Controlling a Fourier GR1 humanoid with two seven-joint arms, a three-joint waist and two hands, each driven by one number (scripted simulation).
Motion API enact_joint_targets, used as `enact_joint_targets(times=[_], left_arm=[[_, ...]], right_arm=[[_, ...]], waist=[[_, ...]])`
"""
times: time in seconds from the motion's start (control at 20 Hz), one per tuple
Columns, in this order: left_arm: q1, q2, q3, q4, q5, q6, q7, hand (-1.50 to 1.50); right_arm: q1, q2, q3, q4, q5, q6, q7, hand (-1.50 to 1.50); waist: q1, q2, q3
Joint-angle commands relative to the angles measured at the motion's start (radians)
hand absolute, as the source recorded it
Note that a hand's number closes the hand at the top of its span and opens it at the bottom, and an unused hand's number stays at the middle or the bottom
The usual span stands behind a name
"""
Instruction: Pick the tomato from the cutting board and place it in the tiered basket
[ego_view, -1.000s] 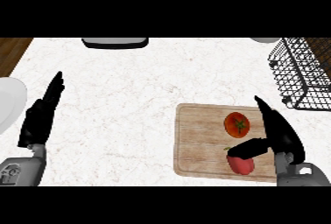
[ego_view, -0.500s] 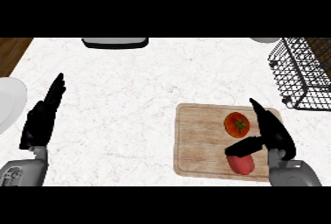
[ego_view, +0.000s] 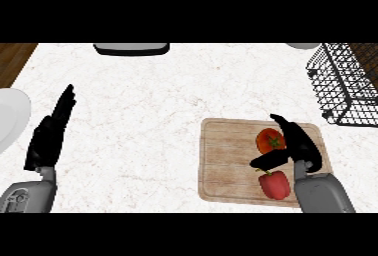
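Observation:
A red tomato (ego_view: 267, 141) with a green stem lies on the wooden cutting board (ego_view: 225, 160) at the lower right. My right hand (ego_view: 299, 145) is over the board just right of the tomato, fingers straight and pointing away, thumb stretched left below the tomato. It is open and holds nothing. A red bell pepper (ego_view: 274, 184) lies on the board below the thumb. The black wire tiered basket (ego_view: 345, 85) stands at the right edge, beyond the board. My left hand (ego_view: 50, 134) rests open at the left, fingers up.
A white plate (ego_view: 10, 119) shows at the left edge. A dark tray (ego_view: 131, 48) sits at the counter's far edge, and a pale round object (ego_view: 303, 45) at the top right. Wood floor shows at the top left corner.
My right hand has slid left over the board, closing in on the tomato's right side. The left hand, tomato and pepper have stayed put.

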Motion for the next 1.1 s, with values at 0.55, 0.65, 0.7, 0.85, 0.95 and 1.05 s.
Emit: enact_joint_targets(times=[0.55, 0.65, 0.7, 0.85, 0.95, 1.05], left_arm=[[0.003, -0.005, 0.029, 0.022, -0.024, -0.013, -0.028, 0.0], [-0.059, 0.004, 0.053, 0.083, -0.017, -0.025, -0.029, 0.0], [-0.019, -0.014, 0.032, 0.048, -0.023, -0.012, -0.019, 0.0], [-0.018, -0.002, 0.025, -0.005, -0.009, -0.036, 0.005, 0.0], [0.006, 0.012, 0.036, -0.004, -0.007, -0.048, -0.006, 0.0], [0.01, -0.003, 0.04, -0.025, -0.009, -0.038, -0.001, 0.0]], right_arm=[[-0.023, 0.031, -0.002, 0.024, 0.028, 0.036, -0.115, 1.5], [-0.018, 0.026, 0.035, -0.029, 0.049, 0.092, -0.102, 1.5], [-0.062, 0.029, 0.072, -0.029, 0.067, 0.107, -0.096, 1.5], [-0.086, 0.007, 0.207, 0.076, 0.172, 0.111, -0.203, 1.5], [-0.097, -0.012, 0.215, 0.061, 0.183, 0.123, -0.248, 1.5], [-0.044, 0.002, 0.212, 0.024, 0.205, 0.072, -0.29, 1.5]], waist=[[-0.002, 0.0, 0.0], [-0.004, 0.0, 0.0], [-0.001, 0.0, 0.0], [0.014, 0.001, 0.0], [0.006, 0.0, 0.0], [0.0, 0.0, 0.0]])
